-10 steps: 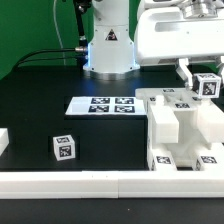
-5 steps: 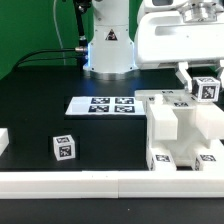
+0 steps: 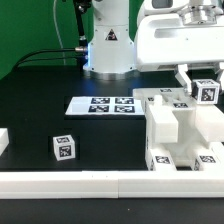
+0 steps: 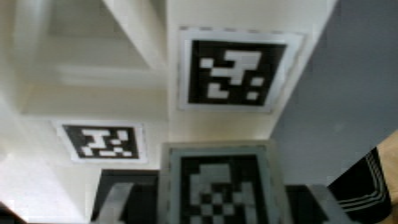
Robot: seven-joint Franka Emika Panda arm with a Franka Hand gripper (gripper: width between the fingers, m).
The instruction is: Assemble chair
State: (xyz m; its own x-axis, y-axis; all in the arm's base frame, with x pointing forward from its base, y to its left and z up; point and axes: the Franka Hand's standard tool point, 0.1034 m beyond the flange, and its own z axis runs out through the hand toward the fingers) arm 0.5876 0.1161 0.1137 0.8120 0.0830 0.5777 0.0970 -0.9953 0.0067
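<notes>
Your gripper (image 3: 201, 81) clamps a tagged block (image 3: 208, 91) just above the half-built chair (image 3: 175, 125), seemingly lined up to seat there.

You have the marker board (image 3: 101, 104) lying near the middle of your black worktop (image 3: 35, 105). A tagged square block (image 3: 63, 148) sits nearer the border rail (image 3: 70, 183), and clustered chair pieces (image 3: 178, 128) stand at the exterior view's right.

Robotics lab is indicated: arm (image 3: 108, 45) is mounted on black counter (image 3: 40, 100), green backdrop (image 3: 25, 25) is set behind, marker board (image 3: 103, 105) w/ tags is laid flat, cable (image 3: 45, 52) is run to arm base, and white parts (image 3: 180, 125) are tagged.
</notes>
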